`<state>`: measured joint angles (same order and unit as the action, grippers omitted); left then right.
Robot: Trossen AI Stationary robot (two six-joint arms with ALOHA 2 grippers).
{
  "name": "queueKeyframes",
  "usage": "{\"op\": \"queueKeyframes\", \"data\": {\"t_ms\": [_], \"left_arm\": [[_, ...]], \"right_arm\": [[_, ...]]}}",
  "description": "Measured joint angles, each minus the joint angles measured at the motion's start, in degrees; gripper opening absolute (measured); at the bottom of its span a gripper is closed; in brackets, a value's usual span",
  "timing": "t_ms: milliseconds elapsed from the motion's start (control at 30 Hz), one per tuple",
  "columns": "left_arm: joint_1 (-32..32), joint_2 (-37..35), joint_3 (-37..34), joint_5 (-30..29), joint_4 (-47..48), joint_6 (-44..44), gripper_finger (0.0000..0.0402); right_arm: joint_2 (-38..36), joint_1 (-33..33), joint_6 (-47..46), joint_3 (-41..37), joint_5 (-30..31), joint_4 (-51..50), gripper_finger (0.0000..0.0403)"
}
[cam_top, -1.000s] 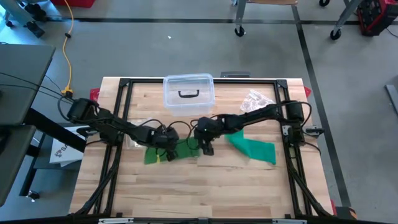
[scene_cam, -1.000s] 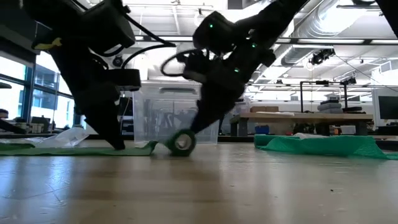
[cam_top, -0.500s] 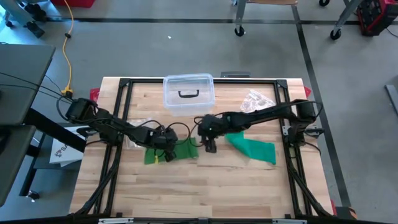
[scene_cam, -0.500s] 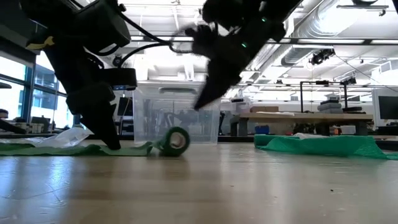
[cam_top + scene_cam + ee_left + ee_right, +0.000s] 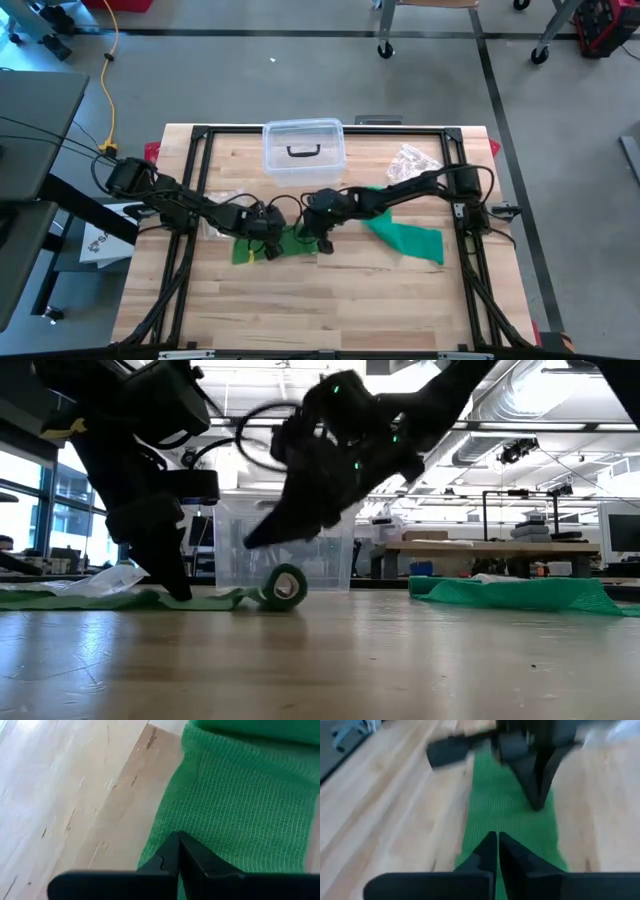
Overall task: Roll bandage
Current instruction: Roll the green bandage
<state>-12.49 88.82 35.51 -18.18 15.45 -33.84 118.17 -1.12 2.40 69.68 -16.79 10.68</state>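
Observation:
A green mesh bandage lies on the table as a flat strip [image 5: 245, 250] [image 5: 120, 600]. Its right end is wound into a small roll [image 5: 283, 587] that stands on the tabletop. My left gripper [image 5: 264, 244] [image 5: 178, 840] is shut, its tips down on the flat strip. My right gripper [image 5: 250, 543] [image 5: 318, 240] is shut and slants down toward the left, above the roll and the strip and clear of both. In the right wrist view the strip [image 5: 505, 815] runs ahead of the shut fingers to the left gripper [image 5: 535, 795]. My left gripper presses its shut fingertips [image 5: 172, 852] down on the flat strip's mesh [image 5: 225, 820], a short way left of the roll. The fingers come steeply from above. The strip lies flat on the table under them.
A second green bandage [image 5: 405, 240] [image 5: 520, 592] lies loosely spread at the right. A clear lidded box [image 5: 303, 148] stands at the far middle, with a crumpled plastic wrapper [image 5: 410, 160] at the far right and another [image 5: 110, 578] at the left. Bare wood lies toward the near edge.
My right gripper has let go of the roll and risen off it. It has then swung left over the roll toward my left gripper, tipped more level, and its fingers have shut. The roll stays on the table, about where it was.

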Motion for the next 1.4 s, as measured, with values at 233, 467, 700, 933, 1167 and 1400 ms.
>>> {"op": "queueKeyframes", "data": {"t_ms": [233,467,700,933,1167,1400], "left_arm": [[0.0,0.0,0.0,-1.7,4.1,-1.5,0.0],[-0.7,-0.1,0.1,-2.8,7.1,-2.5,0.0],[-2.1,-0.1,0.0,-4.0,8.5,-2.6,0.0],[-3.6,0.0,0.0,-4.9,8.7,-2.5,0.0],[-5.2,0.0,-0.1,-5.2,9.4,-2.5,0.0],[-6.1,-0.4,0.5,-4.3,4.1,-2.5,0.0]], "right_arm": [[1.5,-2.0,1.1,0.8,-1.2,-7.2,0.0002],[0.5,-2.5,2.9,0.9,-1.4,-16.1,0.0001],[0.4,-1.7,4.6,0.9,-1.0,-22.6,0.0001],[0.4,-1.3,5.2,0.9,-0.2,-23.1,0.0],[0.3,-1.1,5.2,0.9,-0.1,-26.7,0.0],[-1.4,-1.0,5.2,0.5,0.9,-26.9,0.0]]}}
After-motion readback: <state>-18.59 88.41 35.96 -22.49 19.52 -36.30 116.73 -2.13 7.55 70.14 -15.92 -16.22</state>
